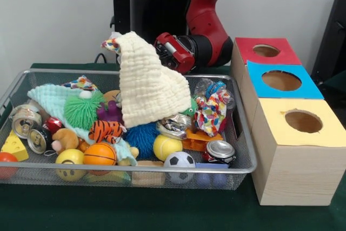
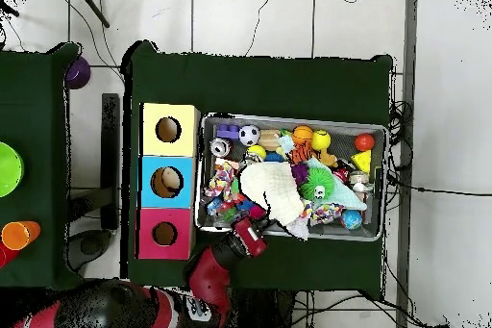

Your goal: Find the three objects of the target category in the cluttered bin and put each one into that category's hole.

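Note:
A cream waffle cloth [image 1: 147, 87] hangs lifted over the middle of the wire bin [image 1: 162, 170], its lower edge draping onto the toys. My gripper [image 1: 125, 40] is at the cloth's top corner, shut on it and mostly hidden behind the fabric; the red wrist [image 1: 174, 52] shows to the right. From above, the cloth [image 2: 272, 192] spreads over the bin's centre with the arm's end [image 2: 252, 238] at its near edge. Beside the bin stand a red box [image 1: 266, 51], a blue box [image 1: 281, 81] and a yellow box [image 1: 304, 121], each with a round hole.
The bin holds a mint cloth [image 1: 51, 98], a patterned cloth [image 1: 211, 112], a green spiky ball [image 1: 82, 109], a blue spiky ball [image 1: 141, 136], a tiger toy [image 1: 105, 131], an orange ball [image 1: 99, 154], a soccer ball [image 1: 179, 160] and cans [image 1: 219, 150].

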Available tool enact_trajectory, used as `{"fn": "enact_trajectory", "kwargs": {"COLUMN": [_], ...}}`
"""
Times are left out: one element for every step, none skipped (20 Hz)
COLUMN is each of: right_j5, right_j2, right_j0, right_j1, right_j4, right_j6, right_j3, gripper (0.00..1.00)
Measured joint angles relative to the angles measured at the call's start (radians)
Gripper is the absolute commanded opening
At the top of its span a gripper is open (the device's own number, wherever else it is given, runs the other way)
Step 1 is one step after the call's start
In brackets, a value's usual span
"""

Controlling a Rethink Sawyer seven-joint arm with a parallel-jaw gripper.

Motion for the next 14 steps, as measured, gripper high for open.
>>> {"fn": "enact_trajectory", "kwargs": {"right_j5": [0.000,0.001,0.002,0.003,0.008,0.015,0.020,0.024,0.025,0.026,0.026,0.026,0.026,0.026], "right_j2": [0.000,0.000,0.000,0.000,0.000,0.000,0.000,-0.002,-0.004,-0.005,-0.005,-0.005,-0.005,-0.005], "right_j0": [0.000,0.000,0.000,0.000,0.000,0.000,0.000,0.000,0.000,0.000,0.000,0.000,0.000,0.000], "right_j1": [0.011,0.012,0.014,0.015,0.017,0.018,0.019,0.019,0.019,0.019,0.019,0.019,0.019,0.019], "right_j4": [0.000,-0.002,-0.003,-0.004,-0.010,-0.017,-0.023,-0.028,-0.031,-0.032,-0.034,-0.034,-0.034,-0.034], "right_j6": [0.010,0.011,0.012,0.014,0.017,0.020,0.022,0.024,0.026,0.027,0.030,0.033,0.035,0.036], "right_j3": [-0.013,-0.014,-0.015,-0.016,-0.018,-0.019,-0.020,-0.020,-0.020,-0.019,-0.019,-0.019,-0.019,-0.019], "gripper": [1.00,1.00,1.00,1.00,1.00,1.00,1.00,1.00,1.00,1.00,1.00,1.00,1.00,1.00]}}
